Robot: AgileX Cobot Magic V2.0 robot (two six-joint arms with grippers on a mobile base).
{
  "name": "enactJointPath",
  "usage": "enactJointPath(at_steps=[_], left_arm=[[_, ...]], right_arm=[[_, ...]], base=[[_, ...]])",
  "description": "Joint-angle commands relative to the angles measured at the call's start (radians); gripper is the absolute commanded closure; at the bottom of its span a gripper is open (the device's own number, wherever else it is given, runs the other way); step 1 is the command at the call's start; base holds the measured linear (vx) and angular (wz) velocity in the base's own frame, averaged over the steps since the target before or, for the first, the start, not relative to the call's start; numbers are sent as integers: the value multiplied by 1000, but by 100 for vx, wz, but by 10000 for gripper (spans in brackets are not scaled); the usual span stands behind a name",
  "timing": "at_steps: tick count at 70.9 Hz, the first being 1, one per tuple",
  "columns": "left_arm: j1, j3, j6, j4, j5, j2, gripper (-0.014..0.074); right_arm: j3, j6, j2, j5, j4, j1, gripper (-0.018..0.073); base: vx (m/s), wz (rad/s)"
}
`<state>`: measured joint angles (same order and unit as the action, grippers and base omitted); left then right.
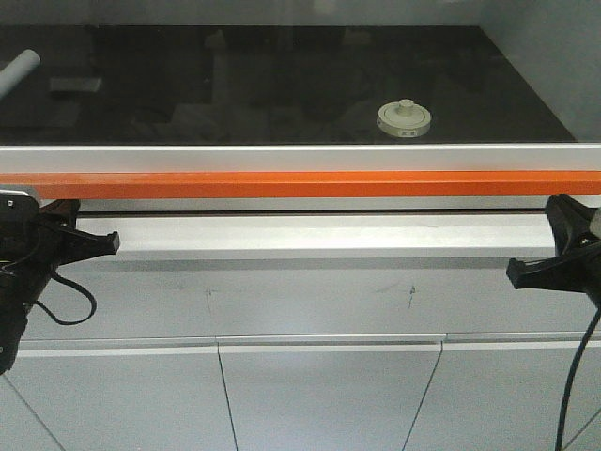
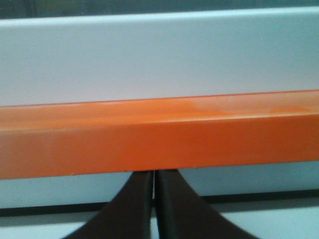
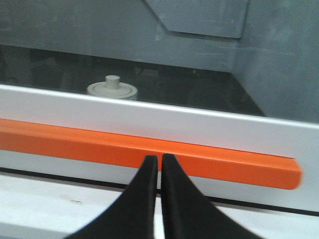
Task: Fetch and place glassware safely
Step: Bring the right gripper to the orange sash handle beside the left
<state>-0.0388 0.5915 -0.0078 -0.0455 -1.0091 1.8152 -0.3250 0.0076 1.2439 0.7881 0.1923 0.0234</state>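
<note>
The glassware is a squat jar (image 1: 404,118) with a cream-white knobbed lid. It stands on the black floor inside the cabinet, right of centre, behind the white frame. In the right wrist view only its lid (image 3: 112,89) shows above the frame, up and to the left. My left gripper (image 1: 111,242) is shut and empty at the left edge, just below the orange bar (image 1: 300,183). In its own view the left gripper's tips (image 2: 154,174) meet the bar's (image 2: 159,137) underside. My right gripper (image 1: 516,272) is shut and empty at the right edge, with its tips (image 3: 155,158) in front of the bar (image 3: 214,162).
A white frame (image 1: 300,157) and the orange bar span the cabinet front. A white ledge (image 1: 319,237) runs below them, with grey cabinet doors (image 1: 319,395) underneath. A grey tube (image 1: 19,70) pokes in at the far left. Grey walls close the cabinet's right side (image 3: 279,59).
</note>
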Motion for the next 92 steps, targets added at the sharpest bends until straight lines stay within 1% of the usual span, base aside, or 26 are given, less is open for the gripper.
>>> enactJointPath(at_steps=[1, 17, 26, 31, 55, 92], left_arm=[[-7, 27, -2, -1, -109, -35, 603], [-7, 27, -2, -1, -111, -35, 603], [-7, 27, -2, -1, -112, -35, 603], [-7, 27, -2, -1, -112, -35, 603], [-7, 27, -2, -1, -112, -35, 603], [-7, 27, -2, -1, -112, -35, 603]], right_arm=[[-27, 15, 55, 165, 31, -1, 559], [-27, 9, 222, 316, 27, -1, 559], [-30, 9, 302, 406, 3, -1, 559], [-41, 8, 340, 429, -9, -1, 559], [-134, 6, 467, 429, -12, -1, 559], [-245, 5, 589, 429, -32, -1, 559]], base=[[0, 0], [0, 0], [0, 0], [0, 0], [0, 0], [0, 0]])
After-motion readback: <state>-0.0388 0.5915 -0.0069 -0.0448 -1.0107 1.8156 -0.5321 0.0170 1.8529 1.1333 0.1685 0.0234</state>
